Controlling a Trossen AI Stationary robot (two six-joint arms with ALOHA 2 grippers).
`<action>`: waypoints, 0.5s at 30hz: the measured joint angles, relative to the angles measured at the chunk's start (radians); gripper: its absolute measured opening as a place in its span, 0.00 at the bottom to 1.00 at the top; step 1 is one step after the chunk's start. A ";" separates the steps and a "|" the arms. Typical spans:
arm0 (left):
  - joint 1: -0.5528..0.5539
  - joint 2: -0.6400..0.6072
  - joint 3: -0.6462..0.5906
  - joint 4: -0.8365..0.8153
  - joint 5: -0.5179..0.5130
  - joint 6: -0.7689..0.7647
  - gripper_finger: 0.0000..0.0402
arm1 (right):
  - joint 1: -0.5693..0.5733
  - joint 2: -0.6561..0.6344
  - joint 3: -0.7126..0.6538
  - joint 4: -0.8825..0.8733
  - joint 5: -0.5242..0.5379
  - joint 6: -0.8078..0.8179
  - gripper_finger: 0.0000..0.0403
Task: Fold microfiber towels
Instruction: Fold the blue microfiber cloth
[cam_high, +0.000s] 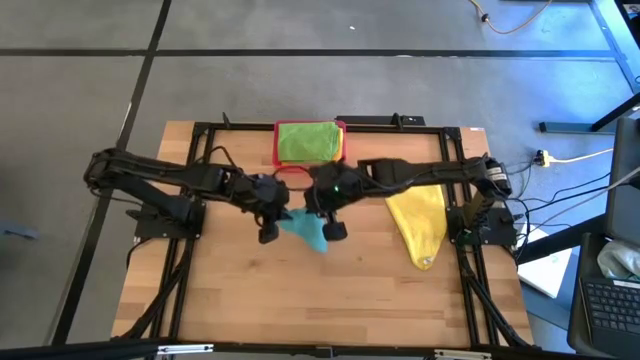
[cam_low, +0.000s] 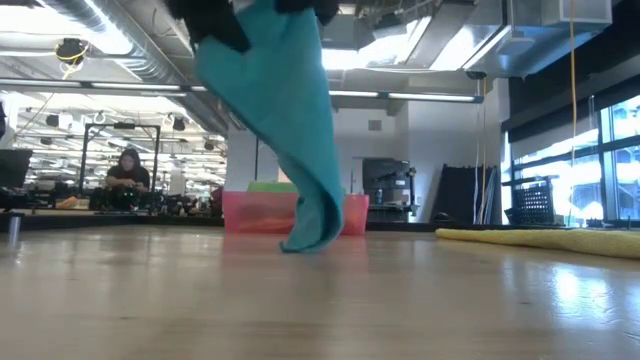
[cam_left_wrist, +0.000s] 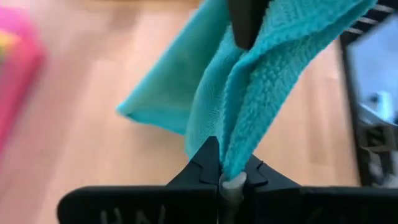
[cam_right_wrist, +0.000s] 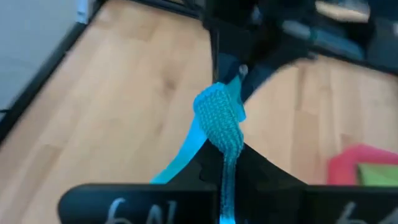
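You have both arms meeting over the middle of the wooden surface (cam_high: 300, 290), with the teal towel (cam_high: 305, 232) strung between them. Your left gripper (cam_high: 270, 225) has its jaws clamped tight on 1 edge of that towel; in the left wrist view the teal cloth (cam_left_wrist: 261, 81) rises straight out of the closed fingers. Your right gripper (cam_high: 330, 222) has its jaws closed on another bunched edge of the same towel, which in the right wrist view shows as a rolled teal ridge (cam_right_wrist: 219, 121) running down into the pinch. The 2 grippers sit near each other, just apart.

From table height you see the teal towel (cam_low: 290, 130) hanging as a long drape, its lowest corner touching or almost touching the wood; you cannot tell which.

Behind it, at the far edge, the pink tray (cam_high: 278, 150) holds a bright green towel (cam_high: 308, 141) lying flat inside it. On your right side, a yellow towel (cam_high: 420, 225) lies spread on the wood in a long tapering shape, well apart from the teal one.

Beyond the table, a person (cam_low: 128, 172) sits at a distant bench
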 joint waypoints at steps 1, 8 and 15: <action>0.013 -0.008 0.000 -0.016 -0.019 -0.010 0.00 | -0.014 0.000 0.000 -0.004 0.001 -0.006 0.03; 0.093 -0.079 0.002 -0.085 -0.144 -0.058 0.00 | -0.104 0.000 -0.001 0.054 0.001 -0.128 0.03; 0.127 -0.114 0.003 -0.127 -0.158 -0.137 0.00 | -0.144 0.002 -0.001 0.043 -0.010 -0.114 0.03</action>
